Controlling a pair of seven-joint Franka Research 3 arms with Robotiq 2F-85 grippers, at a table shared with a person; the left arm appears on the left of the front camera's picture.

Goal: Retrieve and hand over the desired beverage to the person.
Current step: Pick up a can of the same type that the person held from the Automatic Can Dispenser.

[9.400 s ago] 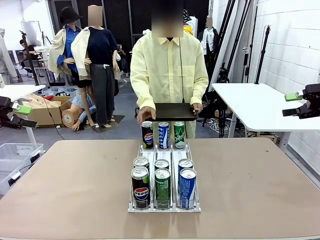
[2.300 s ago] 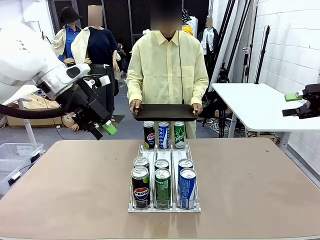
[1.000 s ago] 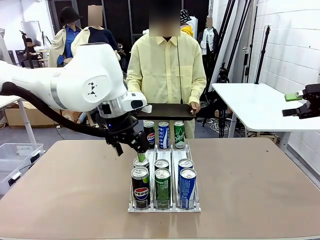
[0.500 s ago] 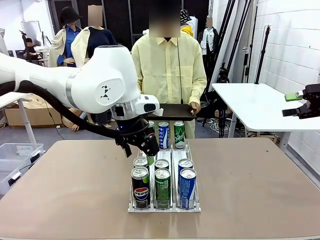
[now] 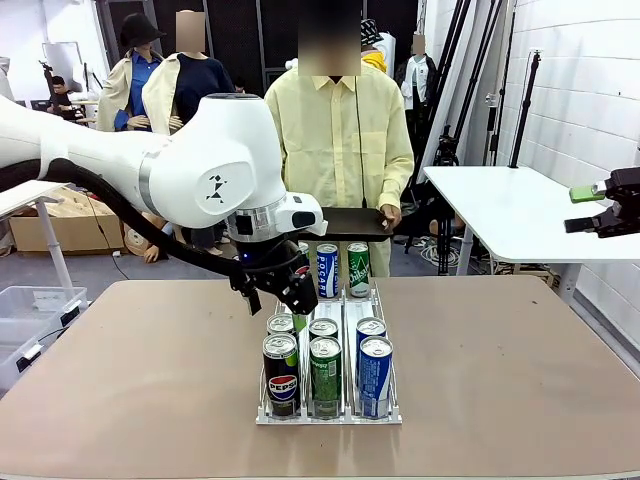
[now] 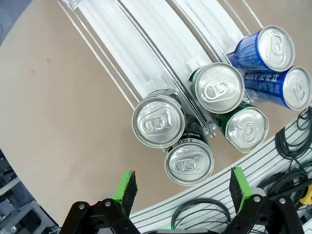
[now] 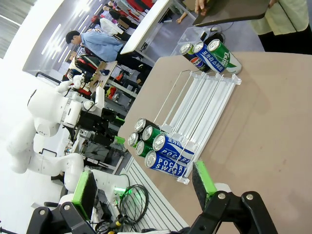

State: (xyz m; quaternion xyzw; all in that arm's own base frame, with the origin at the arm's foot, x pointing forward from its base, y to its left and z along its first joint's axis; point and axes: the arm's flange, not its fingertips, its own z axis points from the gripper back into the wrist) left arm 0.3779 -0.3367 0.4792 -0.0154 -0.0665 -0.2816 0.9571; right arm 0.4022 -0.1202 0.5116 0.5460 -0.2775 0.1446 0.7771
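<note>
A clear rack (image 5: 330, 415) on the brown table holds six cans at its near end: black Pepsi (image 5: 281, 372), green (image 5: 325, 375) and blue (image 5: 375, 375) in front, with three more behind. My left gripper (image 5: 296, 305) hangs open just above the rack's left column. From its wrist, the two Pepsi cans (image 6: 188, 164) lie right below my open gripper (image 6: 183, 187). At the far end stand a blue can (image 5: 327, 270) and a green can (image 5: 358, 268). The person (image 5: 340, 140) holds a dark tray (image 5: 345, 222) behind them. My right gripper (image 5: 580, 208) (image 7: 144, 187) hovers open at the far right.
A white table (image 5: 500, 210) stands off to the right behind my right gripper. A clear plastic bin (image 5: 30, 310) sits on the floor at the left. Bare brown tabletop (image 5: 130, 380) lies on both sides of the rack.
My left arm has swung a little further right, bringing its open gripper over the rack's left column of cans. The right arm and the person's tray have stayed put.
</note>
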